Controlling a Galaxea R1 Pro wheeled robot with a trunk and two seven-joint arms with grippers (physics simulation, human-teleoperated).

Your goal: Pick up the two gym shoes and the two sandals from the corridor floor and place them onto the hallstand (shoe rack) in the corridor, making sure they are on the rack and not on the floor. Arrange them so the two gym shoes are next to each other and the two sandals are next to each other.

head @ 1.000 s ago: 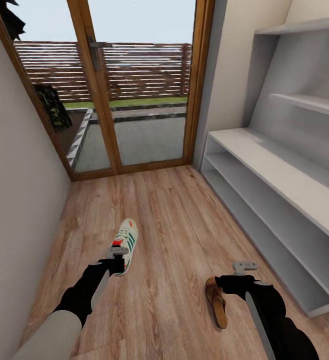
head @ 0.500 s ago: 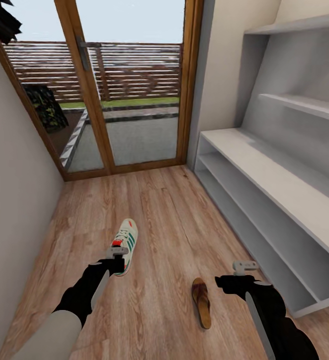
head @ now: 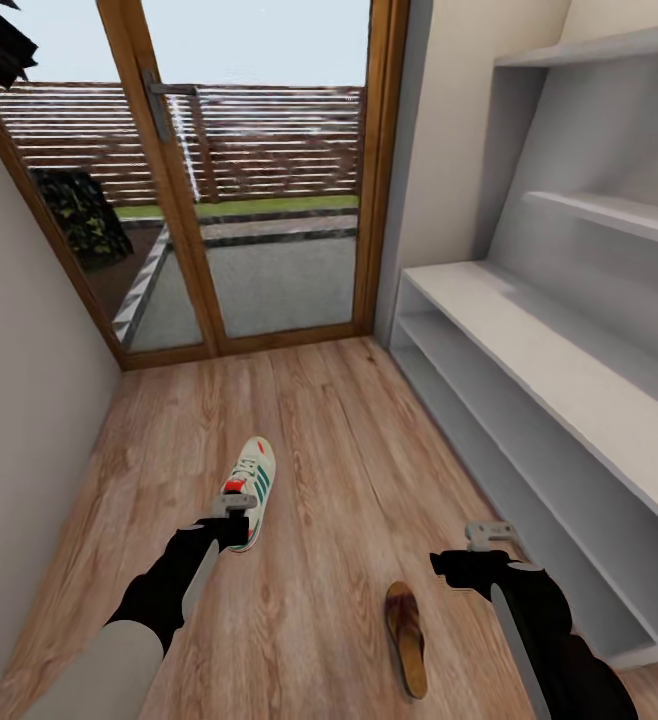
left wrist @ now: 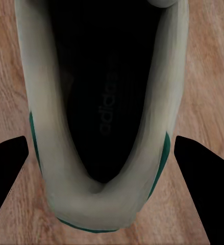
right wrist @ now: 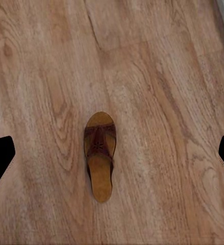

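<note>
wood-plank corridor floor (head: 339, 450) runs up to a glazed door (head: 259, 180), with the pale hallstand (head: 529, 350) along the right wall, its shelves bare. 1 gym shoe (head: 250, 488) is held above the planks; the left gripper (head: 231, 508) has it by its heel, and the left wrist view shows the fingers on either side of the shoe's opening (left wrist: 104, 102). 1 sandal (head: 406, 637) lies on the floor beside the right gripper (head: 491, 537), whose fingers are spread wide above it.
</note>
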